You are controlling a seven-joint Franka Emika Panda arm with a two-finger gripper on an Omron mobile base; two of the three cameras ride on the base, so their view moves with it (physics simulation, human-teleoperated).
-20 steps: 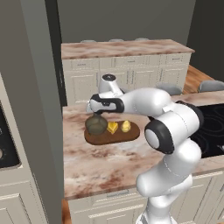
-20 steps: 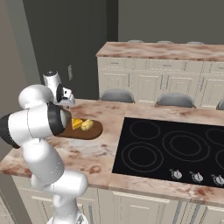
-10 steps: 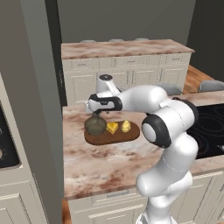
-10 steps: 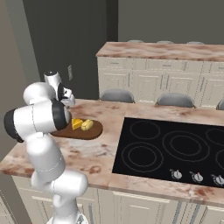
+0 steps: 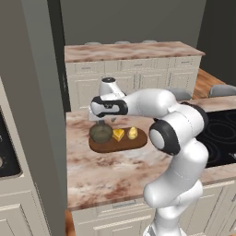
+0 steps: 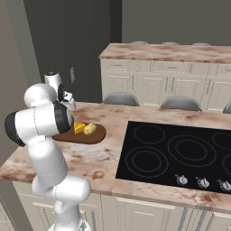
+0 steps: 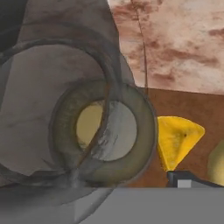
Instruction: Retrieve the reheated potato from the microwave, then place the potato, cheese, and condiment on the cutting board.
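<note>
The claw (image 5: pixel 112 119) is spreading wide and lifting clear above the squat olive-green condiment bottle (image 5: pixel 101 132), now released on the dark-brown oval cutting board (image 5: pixel 138 141) near the bench's far edge, beside the orange cheese wedge (image 5: pixel 119 134) and pale-yellow potato (image 5: pixel 132 133). All three items appear placed.

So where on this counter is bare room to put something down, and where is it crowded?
The marble counter is bare in front of the cutting board, toward the near edge, and between the board and the black cooktop. The board itself is crowded: the condiment, cheese and potato sit side by side, with the gripper above the bottle.
</note>
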